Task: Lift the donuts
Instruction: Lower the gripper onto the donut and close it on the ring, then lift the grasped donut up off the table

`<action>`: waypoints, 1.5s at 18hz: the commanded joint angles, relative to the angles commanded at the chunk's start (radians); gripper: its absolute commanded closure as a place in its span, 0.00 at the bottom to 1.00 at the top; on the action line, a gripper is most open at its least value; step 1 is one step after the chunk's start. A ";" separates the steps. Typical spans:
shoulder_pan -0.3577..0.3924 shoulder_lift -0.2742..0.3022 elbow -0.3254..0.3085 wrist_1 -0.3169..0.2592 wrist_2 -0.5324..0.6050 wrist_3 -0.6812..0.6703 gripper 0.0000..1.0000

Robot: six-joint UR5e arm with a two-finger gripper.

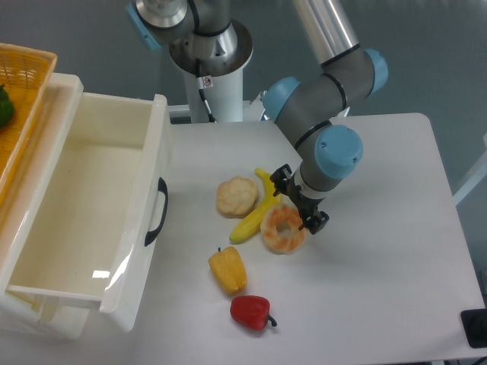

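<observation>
Under the end effector [297,205], donuts [284,229], touching fingertips

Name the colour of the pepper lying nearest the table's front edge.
Red, with a dark stem: the pepper shows clearly in the fixed camera view.

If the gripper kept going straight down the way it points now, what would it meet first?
The donut: the gripper points down at its upper right edge, fingers straddling or touching it. Depth from this one view is unclear, so contact may already exist.
</observation>
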 joint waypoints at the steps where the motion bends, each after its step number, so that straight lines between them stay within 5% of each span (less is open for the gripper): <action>1: -0.002 0.002 0.002 -0.014 0.000 0.000 0.09; 12: -0.022 0.014 0.005 -0.089 0.034 -0.002 0.75; 15: -0.023 0.012 0.009 -0.089 0.034 -0.011 0.79; 20: -0.022 0.014 0.017 -0.091 0.034 -0.011 1.00; 24: -0.015 0.021 0.057 -0.107 0.035 -0.011 1.00; 27: -0.014 0.025 0.142 -0.166 0.035 -0.012 1.00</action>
